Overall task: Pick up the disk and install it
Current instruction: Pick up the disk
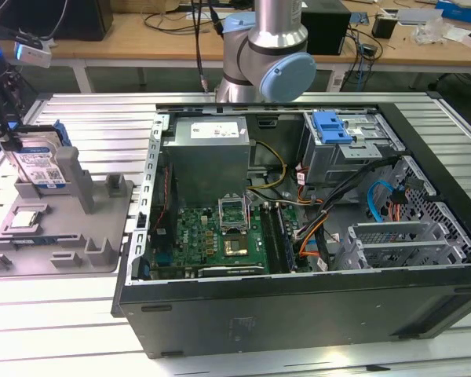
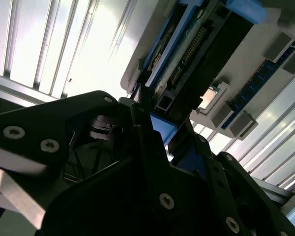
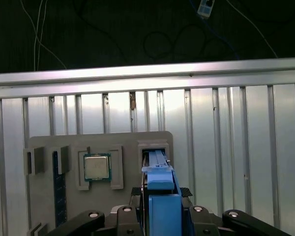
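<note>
Your gripper (image 3: 160, 210) has its jaws pinched on the disk (image 1: 43, 165) by its blue frame. The disk stands on edge at the grey tray's (image 1: 71, 229) slot, likely so it draws straight up. The open case (image 1: 298, 314) sits beside the tray

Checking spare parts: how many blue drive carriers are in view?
2. One carrier frames the disk in the gray fixture at the exterior view's left; the other carrier tops the case's drive cage. Others may be hidden.

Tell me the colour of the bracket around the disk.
Blue. The bracket shows best in the first wrist view, edging the disk.
</note>
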Available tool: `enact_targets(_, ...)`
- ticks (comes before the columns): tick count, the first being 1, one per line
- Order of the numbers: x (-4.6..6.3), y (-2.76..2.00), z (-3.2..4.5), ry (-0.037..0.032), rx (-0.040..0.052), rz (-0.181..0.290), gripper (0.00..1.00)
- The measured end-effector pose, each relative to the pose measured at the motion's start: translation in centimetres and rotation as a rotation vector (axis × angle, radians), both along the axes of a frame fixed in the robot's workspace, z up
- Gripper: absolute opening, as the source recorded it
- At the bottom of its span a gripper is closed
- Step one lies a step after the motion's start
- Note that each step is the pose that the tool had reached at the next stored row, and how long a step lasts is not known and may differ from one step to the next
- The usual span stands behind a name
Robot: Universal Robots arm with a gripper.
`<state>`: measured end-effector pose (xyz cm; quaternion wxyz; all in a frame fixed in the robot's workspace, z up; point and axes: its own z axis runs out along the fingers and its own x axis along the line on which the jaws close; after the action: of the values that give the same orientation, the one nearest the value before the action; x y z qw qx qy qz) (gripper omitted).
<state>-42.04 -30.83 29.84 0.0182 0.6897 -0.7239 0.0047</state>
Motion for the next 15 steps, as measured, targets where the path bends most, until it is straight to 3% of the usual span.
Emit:
enact_targets(6,-0.03,0.00,-0.03,-0.0080,0.0000,0.000,0.40)
enact_targets(15,-0.05,0.00,-0.03,-0.0080,0.0000,0.000,0.37)
